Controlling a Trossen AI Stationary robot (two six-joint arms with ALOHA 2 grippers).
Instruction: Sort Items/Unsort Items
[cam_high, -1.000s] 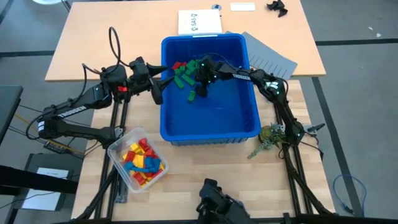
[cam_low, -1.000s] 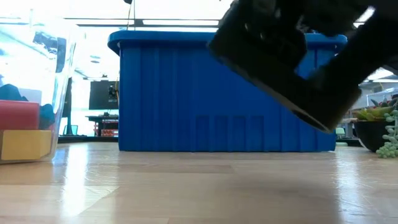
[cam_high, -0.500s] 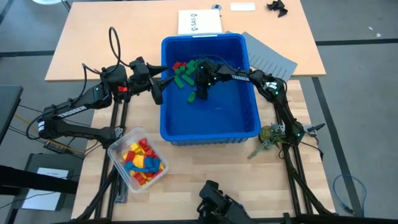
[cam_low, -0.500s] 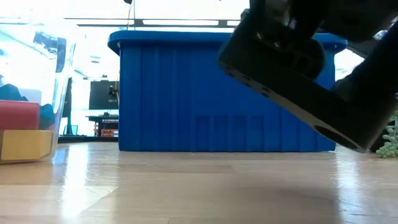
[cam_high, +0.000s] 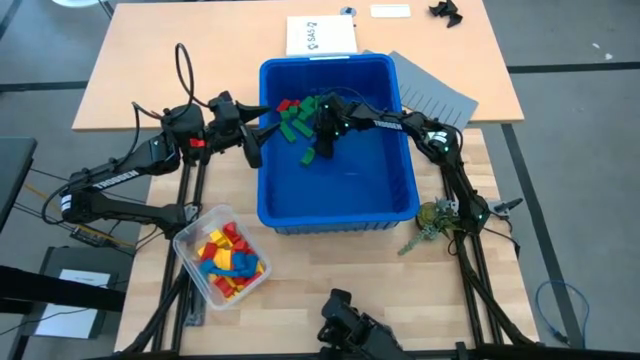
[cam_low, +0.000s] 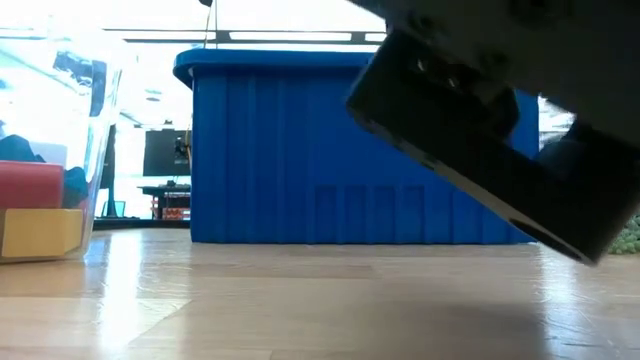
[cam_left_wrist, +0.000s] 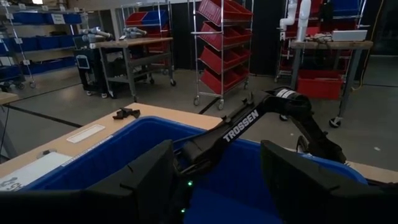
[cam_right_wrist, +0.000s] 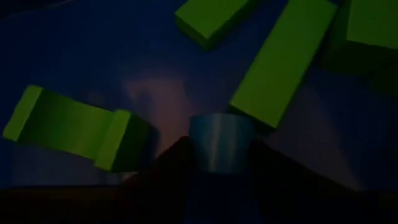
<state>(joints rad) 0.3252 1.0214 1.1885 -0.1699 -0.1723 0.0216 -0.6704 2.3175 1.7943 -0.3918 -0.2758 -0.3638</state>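
We see the right gripper (cam_high: 325, 135) down inside the blue bin (cam_high: 338, 205), its fingers closing on a small blue block (cam_right_wrist: 221, 142) (green blocks (cam_right_wrist: 283, 59) lie around it). The left gripper (cam_high: 252, 140) hovers at the bin's left rim, fingers spread and empty.

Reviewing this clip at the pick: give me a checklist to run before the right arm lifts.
1. Right gripper inside the bin: ok.
2. Blue block between its fingers: ok.
3. Grip fully shut on it: cannot tell.
4. Green blocks clear of the fingers: not ok, one touches the blue block.
5. Left gripper out of the way at the bin's left wall, open: ok.
6. Clear box ready on the table: ok.
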